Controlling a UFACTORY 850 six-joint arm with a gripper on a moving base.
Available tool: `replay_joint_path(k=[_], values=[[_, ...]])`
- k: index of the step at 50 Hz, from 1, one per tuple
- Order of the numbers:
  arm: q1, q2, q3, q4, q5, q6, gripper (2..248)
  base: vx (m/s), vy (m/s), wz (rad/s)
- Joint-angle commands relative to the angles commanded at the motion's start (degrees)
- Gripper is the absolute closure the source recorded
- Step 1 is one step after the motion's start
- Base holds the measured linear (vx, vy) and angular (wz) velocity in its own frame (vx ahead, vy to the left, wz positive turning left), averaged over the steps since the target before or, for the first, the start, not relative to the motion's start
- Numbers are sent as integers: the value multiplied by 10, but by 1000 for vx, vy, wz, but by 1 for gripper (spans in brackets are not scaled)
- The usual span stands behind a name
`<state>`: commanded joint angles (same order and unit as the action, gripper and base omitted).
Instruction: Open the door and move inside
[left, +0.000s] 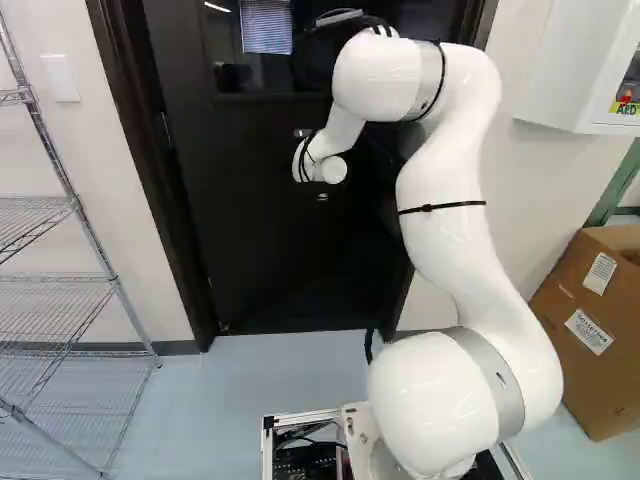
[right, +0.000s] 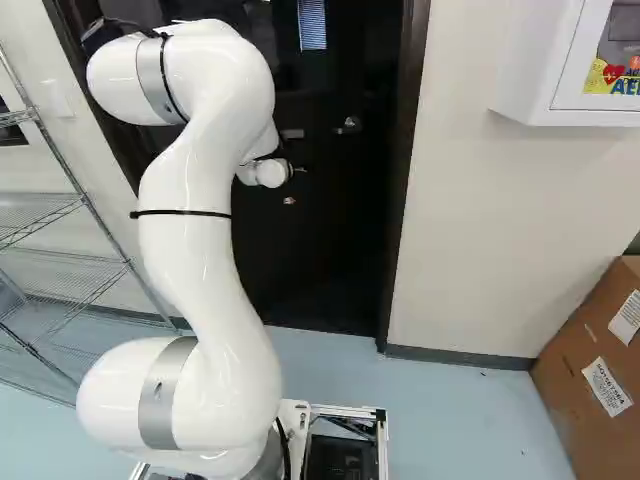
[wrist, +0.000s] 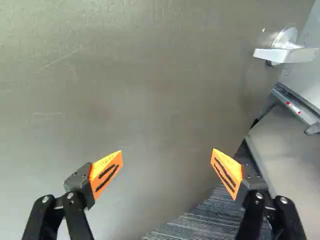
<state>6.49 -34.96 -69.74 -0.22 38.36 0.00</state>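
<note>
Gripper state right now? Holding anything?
Gripper: open, orange-padded fingers wide apart, nothing between them; the lever handle is well clear of both.

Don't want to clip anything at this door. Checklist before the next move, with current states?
1. Hand empty: ok, fingers wide apart, nothing between them.
2. Hand on the lever: not ok, the lever sits ahead and off to one side, untouched.
3. Door open wide enough for the base: cannot tell, the opening is too dark in the base views.
4. Base inside: not ok, it's on the near side of the doorway.
5. Base clear of wire rack: ok, floor shows between.
6. Base clear of carton: ok, same.
</note>
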Motion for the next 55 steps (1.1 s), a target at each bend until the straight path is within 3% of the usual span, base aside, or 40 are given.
replay_joint_path(k=[55], values=[[14, 144, 185, 0, 50, 0, 3, 0, 0, 0]])
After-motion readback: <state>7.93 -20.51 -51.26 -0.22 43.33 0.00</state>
